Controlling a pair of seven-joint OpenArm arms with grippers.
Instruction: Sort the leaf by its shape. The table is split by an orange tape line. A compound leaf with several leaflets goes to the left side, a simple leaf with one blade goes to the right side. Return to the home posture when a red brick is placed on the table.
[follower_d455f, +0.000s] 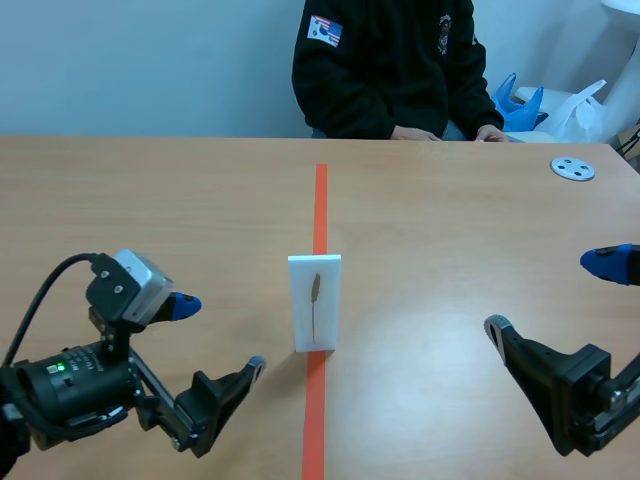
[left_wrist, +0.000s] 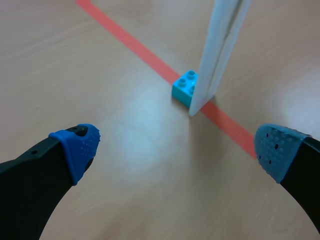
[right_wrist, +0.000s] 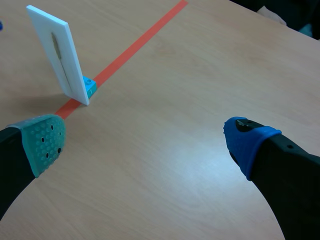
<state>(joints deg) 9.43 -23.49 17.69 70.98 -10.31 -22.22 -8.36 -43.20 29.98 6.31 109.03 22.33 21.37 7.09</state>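
– On the orange tape line (follower_d455f: 321, 200), mid-table, a white card (follower_d455f: 330, 300) stands upright with the leaf (follower_d455f: 316, 291) on its face: thin, brownish, a narrow tip on a long stem.
– What props it?
– A teal brick (left_wrist: 186, 86) touching its foot from behind. Only the wrist views show it. The left wrist view meets the card edge-on, its face turned away.
– The grippers?
– The left gripper (follower_d455f: 220, 337) and right gripper (follower_d455f: 548, 295) are low, well apart from the card, fingers spread, holding nothing. A person (follower_d455f: 390, 60) sits across, seen only in the scene view.
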